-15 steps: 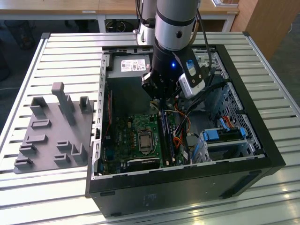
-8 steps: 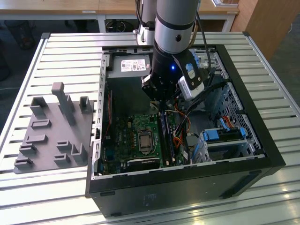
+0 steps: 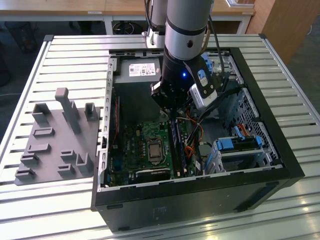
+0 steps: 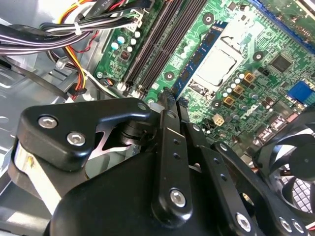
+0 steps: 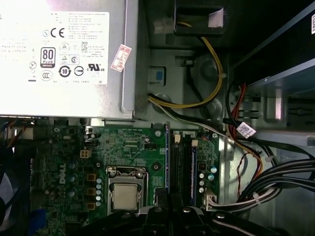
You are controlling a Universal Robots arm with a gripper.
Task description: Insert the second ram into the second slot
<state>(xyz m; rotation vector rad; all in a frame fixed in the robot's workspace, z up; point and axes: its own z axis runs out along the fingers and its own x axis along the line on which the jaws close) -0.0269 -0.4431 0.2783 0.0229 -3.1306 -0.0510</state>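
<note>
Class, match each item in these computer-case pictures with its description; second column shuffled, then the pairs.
1. grey fixture tray
2. power supply
3. claw
4. drive-bay clip

A. bright blue
B. close by the memory slots
C. outside the case, on the slatted table
D. silver, with a label

Pairs: 1-C, 2-D, 3-B, 4-A

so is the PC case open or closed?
Open. The case has no side panel on; the motherboard lies exposed in the exterior view.
</note>
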